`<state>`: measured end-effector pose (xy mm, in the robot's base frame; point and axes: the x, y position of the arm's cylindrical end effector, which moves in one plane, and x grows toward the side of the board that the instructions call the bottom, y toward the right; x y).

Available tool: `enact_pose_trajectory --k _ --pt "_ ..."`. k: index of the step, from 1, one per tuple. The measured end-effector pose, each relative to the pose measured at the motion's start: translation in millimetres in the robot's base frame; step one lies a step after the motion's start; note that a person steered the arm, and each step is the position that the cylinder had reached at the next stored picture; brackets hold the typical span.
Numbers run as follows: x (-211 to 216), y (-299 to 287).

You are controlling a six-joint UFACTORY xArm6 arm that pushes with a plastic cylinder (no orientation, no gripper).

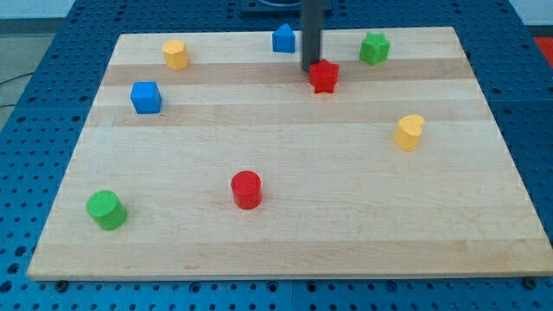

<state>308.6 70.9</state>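
My tip (pixel 310 68) comes down from the view's top and ends right at the upper left side of the red star block (pixel 324 77), touching or nearly touching it. A blue triangular block (pixel 283 38) lies just up and left of the rod. To the right, near the top edge, the green star block (pixel 374 47) rests apart from the others.
The wooden board (pixel 285 216) also carries a yellow hexagon block (pixel 175 53) at top left, a blue cube (pixel 146 97) at left, a yellow heart block (pixel 409 132) at right, a red cylinder (pixel 246 189) low in the middle and a green cylinder (pixel 107 210) at bottom left.
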Motion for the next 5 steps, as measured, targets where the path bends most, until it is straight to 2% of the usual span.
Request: enact_pose_trajectory --k 1,2,3,5 --pt "87 42" --pt "140 56" --pt "175 60" --pt "210 50"
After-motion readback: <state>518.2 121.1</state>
